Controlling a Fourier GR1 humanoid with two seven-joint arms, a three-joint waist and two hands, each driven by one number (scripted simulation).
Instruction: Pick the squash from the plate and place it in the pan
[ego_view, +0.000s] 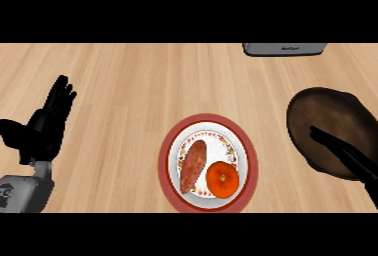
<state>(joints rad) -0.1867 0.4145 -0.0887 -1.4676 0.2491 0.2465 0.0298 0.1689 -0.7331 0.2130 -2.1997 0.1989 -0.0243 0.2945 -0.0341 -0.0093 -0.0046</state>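
Pre-grasp: squash untouched on plate. Left hand wide open, resting; right hand over the pan. Needs a reach and wrap next, then pan.

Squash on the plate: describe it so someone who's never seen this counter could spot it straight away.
On the wooden counter, find the red-rimmed plate at the lower middle, left of the dark pan. Two foods lie on it. The squash is the round, bright orange one on the plate's right side, not the long reddish-brown vegetable beside it.
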